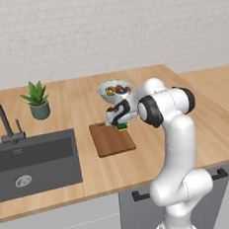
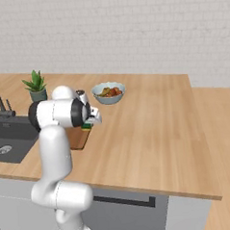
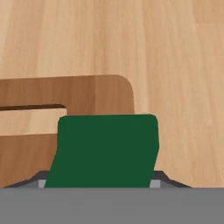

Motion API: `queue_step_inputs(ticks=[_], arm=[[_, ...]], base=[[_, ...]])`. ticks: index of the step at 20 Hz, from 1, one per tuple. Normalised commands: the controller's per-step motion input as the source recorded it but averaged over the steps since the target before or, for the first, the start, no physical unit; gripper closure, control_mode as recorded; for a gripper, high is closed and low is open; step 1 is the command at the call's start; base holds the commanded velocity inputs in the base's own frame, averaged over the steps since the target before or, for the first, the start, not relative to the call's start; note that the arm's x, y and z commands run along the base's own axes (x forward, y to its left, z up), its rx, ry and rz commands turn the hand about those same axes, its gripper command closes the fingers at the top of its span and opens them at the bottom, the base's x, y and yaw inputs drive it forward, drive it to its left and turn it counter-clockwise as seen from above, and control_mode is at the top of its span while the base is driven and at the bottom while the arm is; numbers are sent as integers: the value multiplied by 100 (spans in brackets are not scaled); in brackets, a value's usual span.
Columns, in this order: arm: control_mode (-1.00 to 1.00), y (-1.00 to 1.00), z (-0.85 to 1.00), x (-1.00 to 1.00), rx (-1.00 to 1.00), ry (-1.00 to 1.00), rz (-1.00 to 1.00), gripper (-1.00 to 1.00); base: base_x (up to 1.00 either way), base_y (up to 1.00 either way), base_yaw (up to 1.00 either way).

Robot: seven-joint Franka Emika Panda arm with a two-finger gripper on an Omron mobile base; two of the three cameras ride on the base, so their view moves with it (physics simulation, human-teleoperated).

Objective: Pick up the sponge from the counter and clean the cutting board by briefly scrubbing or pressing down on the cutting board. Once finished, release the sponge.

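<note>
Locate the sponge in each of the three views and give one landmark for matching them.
Left base view: the sponge sits at centre, under the gripper, at the cutting board's far right corner.
Right base view: left of centre, a green sliver beside the arm, at the board's far end.
Hand view: low centre, its green face large.
Shared landmark: the cutting board.

The gripper point(image 1: 121, 124) holds the sponge point(image 1: 122, 127) over the cutting board's point(image 1: 111, 141) far edge — bowl point(image 1: 115, 91) just beyond.
</note>
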Motion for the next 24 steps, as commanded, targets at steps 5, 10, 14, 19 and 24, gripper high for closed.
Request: queue_step_inputs(ticks=[5,10,14,19,24], arm=[[-100,29,0,4,0,0,0,100],[-100,41,0,-5,0,0,0,100],[-100,27,-4,0,0,0,0,100],[-100,2,-28,-24,0,0,0,100],[-100,0,-39,-60,1,0,1,100]], base=[[0,0,0],[0,0,0],[0,0,0],[0,0,0],[0,0,0]])
